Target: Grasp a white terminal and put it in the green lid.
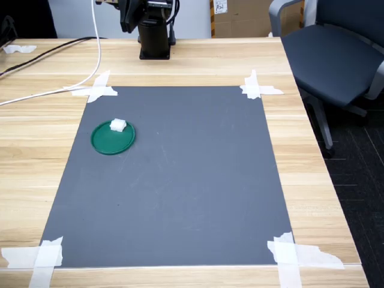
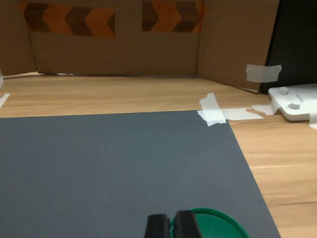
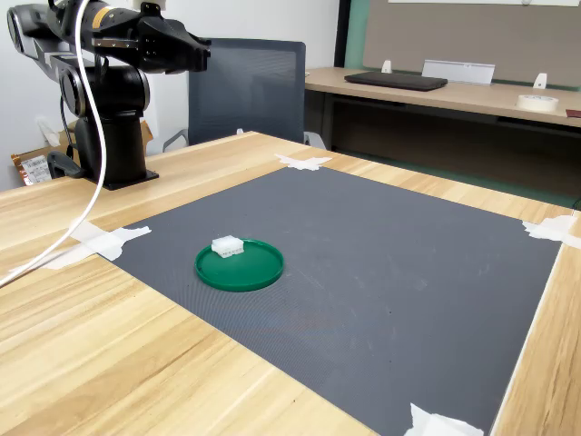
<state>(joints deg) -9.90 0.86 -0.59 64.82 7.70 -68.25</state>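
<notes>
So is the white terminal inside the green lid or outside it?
Inside. The white terminal rests on the green lid, near its rim, in both exterior views.

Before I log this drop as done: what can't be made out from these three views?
- Gripper: wrist view cuts its fingertips at the picture's edge; they look nearly together, with a slim gap.
- Green lid: wrist view shows only part of it; the white terminal is out of frame.
- White terminal: too small in both exterior views to tell whether it lies fully inside the rim.
- Arm: cropped by the first exterior view's top edge.
</notes>
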